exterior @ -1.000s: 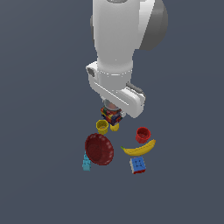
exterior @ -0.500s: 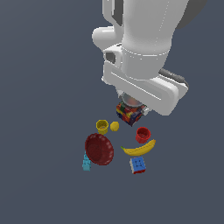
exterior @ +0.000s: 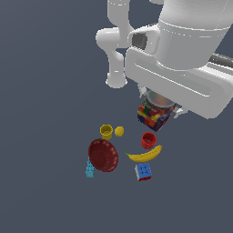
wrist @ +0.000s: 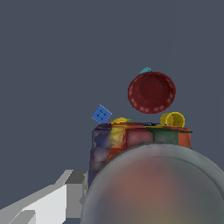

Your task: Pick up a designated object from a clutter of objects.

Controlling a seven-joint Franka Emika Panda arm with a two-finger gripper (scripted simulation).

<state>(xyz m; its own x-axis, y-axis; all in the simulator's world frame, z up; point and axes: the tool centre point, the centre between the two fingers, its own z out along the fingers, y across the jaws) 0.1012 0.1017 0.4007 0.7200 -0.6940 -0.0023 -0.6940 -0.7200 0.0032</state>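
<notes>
The designated object (exterior: 154, 114), a boxy block with chequered red, blue, yellow and green sides and a silvery top, hangs above the clutter of objects, directly under the big white hand. My gripper (exterior: 157, 110) is shut on it, with the fingers mostly hidden by the hand. In the wrist view the block (wrist: 140, 141) fills the foreground with its blurred grey top, and one pale finger (wrist: 54, 200) shows beside it.
Below lie a yellow cup (exterior: 106, 131), yellow ball (exterior: 119, 131), red cup (exterior: 148, 140), banana (exterior: 144, 155), dark red bowl (exterior: 103, 154), blue-and-red brick (exterior: 144, 171) and cyan brick (exterior: 90, 169). The wrist view shows the bowl (wrist: 151, 92) and yellow cup (wrist: 173, 119).
The arm has risen toward the camera and drifted to the exterior view's right, carrying the chequered block up and away from the clutter. The other items have stayed put.
</notes>
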